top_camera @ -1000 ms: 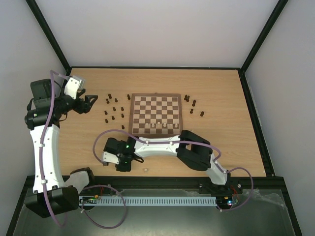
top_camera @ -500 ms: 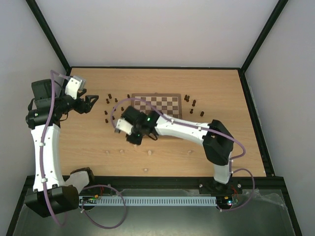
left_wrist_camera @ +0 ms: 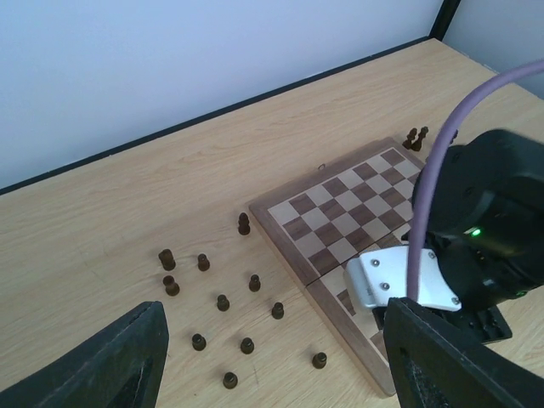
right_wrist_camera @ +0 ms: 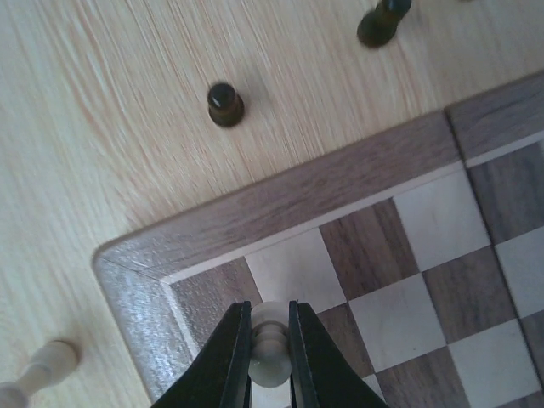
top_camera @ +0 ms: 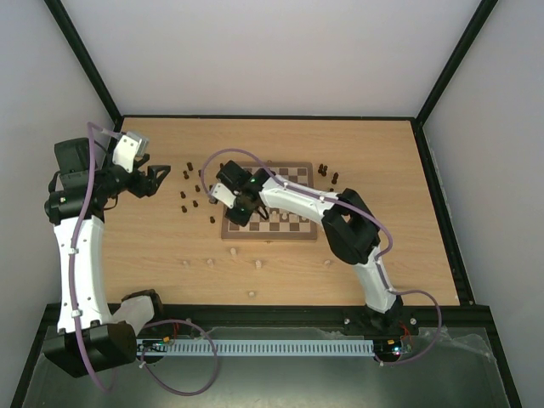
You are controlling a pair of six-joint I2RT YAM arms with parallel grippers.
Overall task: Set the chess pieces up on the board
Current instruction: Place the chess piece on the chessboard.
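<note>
Cream turned-wood piece point(right_wrist_camera: 269, 367), perhaps a pawn, is clamped by the right end effector point(right_wrist_camera: 270, 319) over the grained board point(right_wrist_camera: 340, 183).

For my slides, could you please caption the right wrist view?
Right gripper shut on a cream chess piece at the chessboard's corner, dark pieces on the tabletop beyond.

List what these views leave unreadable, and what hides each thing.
- Top view: the right arm covers the board's left squares; anything beneath is hidden.
- Top view: the dark pieces on the table are too small to name.
- Right wrist view: the right gripper's fingers and the bottom edge hide most of the gripped pale piece; type unclear.
- Right wrist view: another pale piece is cut off at the corner.
</note>
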